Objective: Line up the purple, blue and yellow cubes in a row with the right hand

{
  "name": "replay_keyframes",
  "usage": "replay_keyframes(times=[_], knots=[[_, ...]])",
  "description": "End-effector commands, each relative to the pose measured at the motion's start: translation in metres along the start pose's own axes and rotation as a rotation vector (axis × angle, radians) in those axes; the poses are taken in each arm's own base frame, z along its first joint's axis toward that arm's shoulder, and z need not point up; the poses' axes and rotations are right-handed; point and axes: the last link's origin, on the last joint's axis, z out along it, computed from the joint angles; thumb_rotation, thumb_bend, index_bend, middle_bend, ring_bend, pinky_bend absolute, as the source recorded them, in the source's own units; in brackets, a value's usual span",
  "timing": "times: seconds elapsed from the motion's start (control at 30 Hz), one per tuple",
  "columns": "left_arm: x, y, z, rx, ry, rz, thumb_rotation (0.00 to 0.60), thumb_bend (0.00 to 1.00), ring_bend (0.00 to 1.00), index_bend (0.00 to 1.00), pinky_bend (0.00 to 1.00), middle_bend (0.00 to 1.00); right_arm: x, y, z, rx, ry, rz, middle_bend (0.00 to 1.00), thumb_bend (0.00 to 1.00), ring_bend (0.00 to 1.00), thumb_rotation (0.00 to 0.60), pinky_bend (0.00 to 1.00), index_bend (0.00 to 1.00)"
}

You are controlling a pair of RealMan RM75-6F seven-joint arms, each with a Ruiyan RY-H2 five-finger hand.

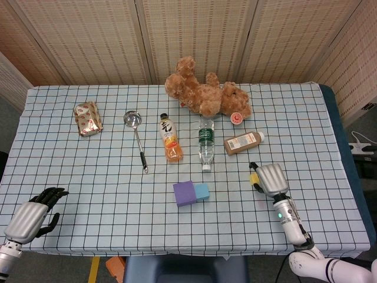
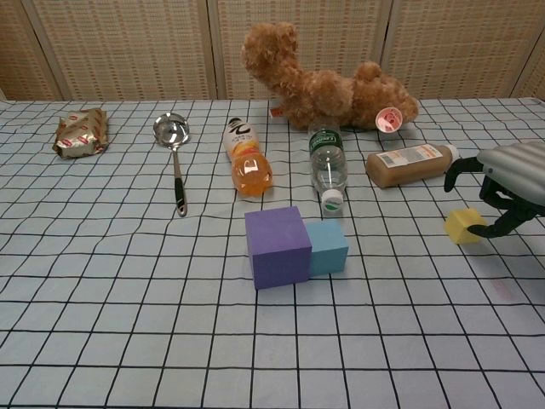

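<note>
The purple cube (image 2: 277,247) and the smaller blue cube (image 2: 328,247) sit side by side, touching, at the middle front of the checked cloth; the head view shows the purple cube (image 1: 184,193) and blue cube (image 1: 202,191) too. The small yellow cube (image 2: 464,226) rests on the cloth well to their right. My right hand (image 2: 511,183) hovers over its right side, fingers apart and arched around it, one fingertip (image 2: 501,227) against its right face. In the head view the right hand (image 1: 272,179) hides part of the yellow cube (image 1: 254,178). My left hand (image 1: 34,216) rests at the front left, holding nothing.
Behind the cubes lie a water bottle (image 2: 327,168), an orange juice bottle (image 2: 246,160), a brown bottle (image 2: 409,164), a ladle (image 2: 175,162) and a teddy bear (image 2: 319,81). A foil snack packet (image 2: 81,132) lies far left. The table's right edge (image 1: 353,194) is near the right hand.
</note>
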Motion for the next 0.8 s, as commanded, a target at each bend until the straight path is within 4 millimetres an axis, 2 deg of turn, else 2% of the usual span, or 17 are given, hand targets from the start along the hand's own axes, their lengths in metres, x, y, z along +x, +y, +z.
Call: replay_keyframes(times=[0.03, 0.3, 0.8], knots=[[0.0, 0.0, 0.0, 0.001, -0.001, -0.001, 0.6, 0.56, 0.11, 0.19, 0.34, 0.14, -0.002, 0.004, -0.001, -0.006, -0.011, -0.004, 0.93, 0.13, 1.0, 0.6, 1.0, 0.36], [0.0, 0.0, 0.0, 0.001, 0.001, 0.0, 0.6, 0.56, 0.11, 0.19, 0.34, 0.14, -0.008, 0.012, -0.001, -0.028, -0.029, -0.007, 0.93, 0.13, 1.0, 0.6, 1.0, 0.37], [0.0, 0.0, 0.0, 0.001, -0.001, 0.002, 0.6, 0.56, 0.11, 0.19, 0.34, 0.14, -0.017, 0.013, 0.001, -0.022, -0.04, 0.023, 0.94, 0.13, 1.0, 0.6, 1.0, 0.44]])
